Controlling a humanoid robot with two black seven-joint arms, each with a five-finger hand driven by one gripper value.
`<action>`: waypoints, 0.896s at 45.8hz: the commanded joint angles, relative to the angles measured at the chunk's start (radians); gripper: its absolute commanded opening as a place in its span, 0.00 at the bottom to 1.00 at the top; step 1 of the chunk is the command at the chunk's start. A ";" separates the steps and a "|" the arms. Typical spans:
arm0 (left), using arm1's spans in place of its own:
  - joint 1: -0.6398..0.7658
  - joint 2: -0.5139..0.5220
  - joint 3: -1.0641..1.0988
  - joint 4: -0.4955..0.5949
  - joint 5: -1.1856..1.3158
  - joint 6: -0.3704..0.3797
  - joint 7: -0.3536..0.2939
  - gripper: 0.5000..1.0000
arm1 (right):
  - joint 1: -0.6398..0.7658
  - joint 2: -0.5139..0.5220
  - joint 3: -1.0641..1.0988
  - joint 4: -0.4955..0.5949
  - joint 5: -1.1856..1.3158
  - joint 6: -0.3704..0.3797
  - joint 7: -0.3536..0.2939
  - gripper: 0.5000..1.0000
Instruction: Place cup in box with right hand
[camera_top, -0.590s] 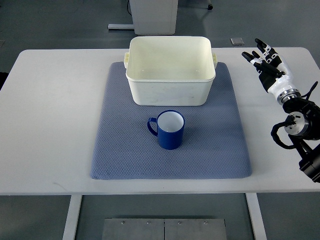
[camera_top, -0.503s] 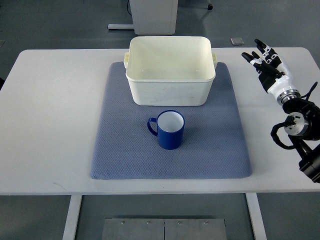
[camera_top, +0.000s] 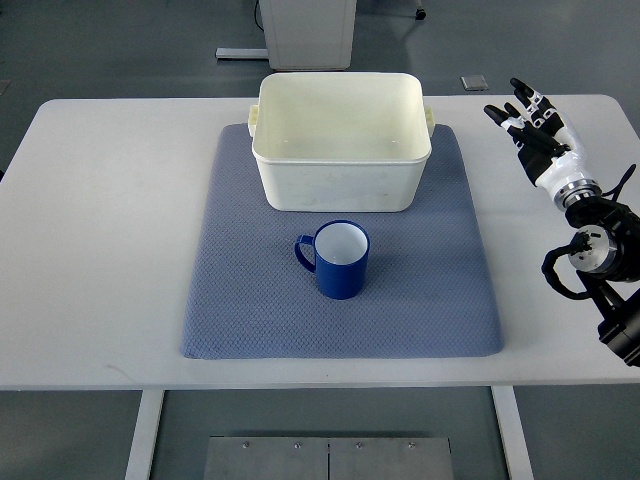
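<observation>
One blue round cup (camera_top: 341, 261) with a white inside, standing upright on a big blue-grey cloth mat (camera_top: 250, 300). Cup handle pointing to the picture's left. Just behind the cup, close but not touching, a cream plastic box (camera_top: 341, 180) with an open top, also on the mat. Nothing inside the box. Mat spread flat on a white worktop (camera_top: 100, 220).

Far over on the right side of the worktop, well apart from the cup and the box: the right robot hand (camera_top: 535, 130), white and black. Fingers (camera_top: 520, 105) spread out wide and straight, pointing away toward the back edge. Holding nothing. Black arm with cables coming in from the right edge of the picture.

Below the worktop, white legs and a grey metal plate (camera_top: 328, 458) on the floor.
</observation>
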 joint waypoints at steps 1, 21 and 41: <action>0.000 0.000 0.000 0.000 -0.001 0.000 0.000 1.00 | -0.001 0.000 0.000 0.000 0.000 0.000 0.000 1.00; 0.000 0.000 0.000 -0.001 0.000 -0.001 0.000 1.00 | -0.001 0.000 -0.002 0.000 0.000 -0.001 0.000 1.00; 0.000 0.000 0.000 0.000 -0.001 -0.001 0.000 1.00 | -0.004 0.000 -0.002 0.000 0.000 -0.001 0.000 1.00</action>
